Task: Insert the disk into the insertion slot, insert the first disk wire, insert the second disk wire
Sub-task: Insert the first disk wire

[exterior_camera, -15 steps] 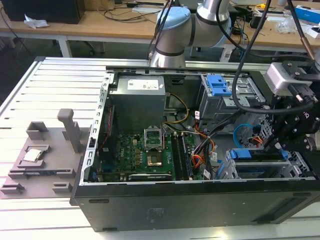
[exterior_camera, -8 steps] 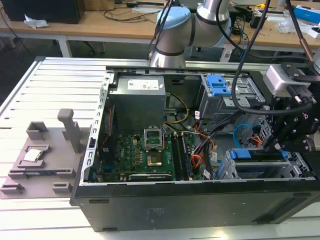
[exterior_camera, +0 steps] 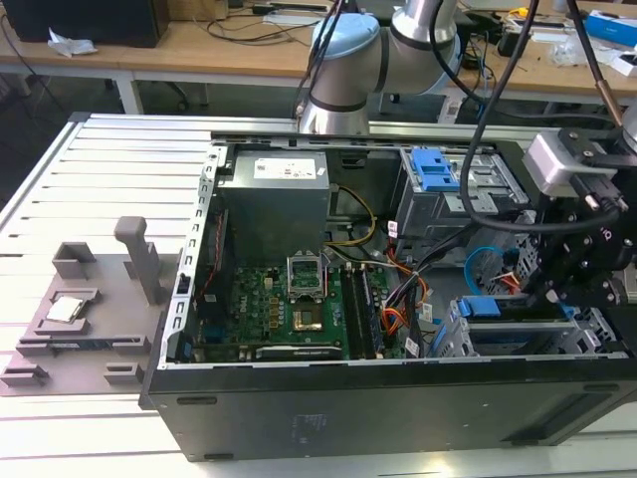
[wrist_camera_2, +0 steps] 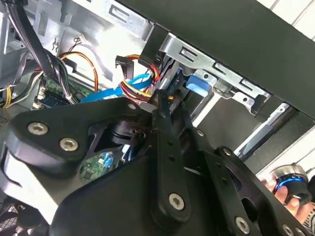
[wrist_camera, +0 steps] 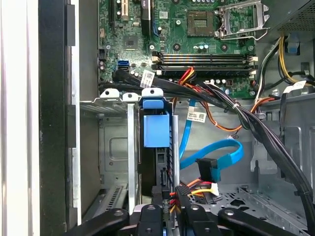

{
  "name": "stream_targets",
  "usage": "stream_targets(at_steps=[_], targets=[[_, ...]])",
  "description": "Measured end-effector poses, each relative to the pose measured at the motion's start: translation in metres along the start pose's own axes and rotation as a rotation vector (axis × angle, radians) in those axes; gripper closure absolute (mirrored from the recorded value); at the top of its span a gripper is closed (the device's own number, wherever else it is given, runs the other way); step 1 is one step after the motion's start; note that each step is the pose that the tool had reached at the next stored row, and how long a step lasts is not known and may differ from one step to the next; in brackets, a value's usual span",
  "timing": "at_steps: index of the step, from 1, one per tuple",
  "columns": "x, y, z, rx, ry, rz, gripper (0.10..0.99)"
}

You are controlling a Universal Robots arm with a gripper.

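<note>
1. We see the disk (wrist_camera: 156, 129) seated in the insertion slot (wrist_camera: 131, 157), in the near corner of the case (exterior_camera: 348, 408) on the exterior view's right. Its blue carrier sits tight between the cage's silver rails.
2. The end effector (wrist_camera: 170, 204) stands at the disk's exposed edge. Its fingers are drawn close together, pinching the plug of the first disk wire (wrist_camera: 199, 189), a red, yellow and black bundle. We cannot tell whether the plug is seated.
3. The second disk wire (wrist_camera: 224, 150), a flat blue cable, loops just beside the disk. Its black plug hangs free, apart from the disk.
4. Room is narrow here. The case's black wall runs close along one side of the cage, and a thick black cable bundle (wrist_camera: 266, 142) crosses between the motherboard (exterior_camera: 289, 309) and the bay.
5. A grey metal box with a blue tab (exterior_camera: 438, 174) stands beyond the cage, on the far side.
6. The case lies open on a slatted metal tabletop (exterior_camera: 109, 169). A grey fixture (exterior_camera: 75, 319) rests right beside the case on the exterior view's left, and wooden benches (exterior_camera: 199, 45) line the far side of the room.
</note>
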State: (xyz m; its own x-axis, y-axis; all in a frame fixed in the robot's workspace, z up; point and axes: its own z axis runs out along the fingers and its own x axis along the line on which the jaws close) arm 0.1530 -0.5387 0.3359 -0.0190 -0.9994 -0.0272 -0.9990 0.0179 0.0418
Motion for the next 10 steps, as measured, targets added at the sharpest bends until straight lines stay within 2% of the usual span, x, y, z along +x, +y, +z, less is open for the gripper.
stream_targets(at_steps=[3,6,7,8,10], targets=[[-0.0006,0.0008,-0.0186,0.0,0.0002,0.0,0.851],[-0.0017,0.0012,-0.0288,0.0,0.0,0.0,0.863],[-0.0022,0.0015,-0.0357,0.0,0.0003,0.0,0.98],[-0.0025,0.0018,-0.0417,0.0,0.0001,0.0,0.98],[-0.0027,0.0021,-0.0484,0.0,0.0002,0.0,0.98]])
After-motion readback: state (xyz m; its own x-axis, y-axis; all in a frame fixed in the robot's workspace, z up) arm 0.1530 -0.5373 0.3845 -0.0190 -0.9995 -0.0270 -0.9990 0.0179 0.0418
